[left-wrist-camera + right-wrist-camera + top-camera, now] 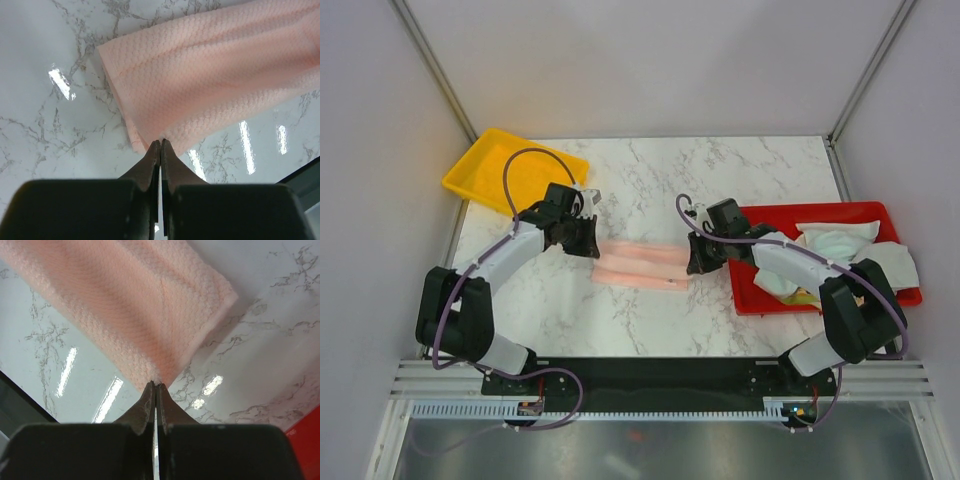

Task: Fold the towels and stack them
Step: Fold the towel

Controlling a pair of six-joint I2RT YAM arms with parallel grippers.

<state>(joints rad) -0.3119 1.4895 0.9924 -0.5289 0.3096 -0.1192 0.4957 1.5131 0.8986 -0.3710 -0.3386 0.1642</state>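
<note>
A pale pink towel (642, 265) lies folded into a long strip across the middle of the marble table, between my two grippers. My left gripper (590, 243) is at its left end, and in the left wrist view its fingertips are shut (160, 142) on the near edge of the pink towel (210, 85). At the right end my right gripper (696, 262) is shut (156, 385) on a corner of the same towel (125, 305). More towels lie bunched in the red tray (760, 297): a mint green one (835, 240) and a grey one (892, 262).
A yellow tray (485, 170) sits at the back left of the table. The red tray is at the right, partly under my right arm. Grey walls close in the table's sides and back.
</note>
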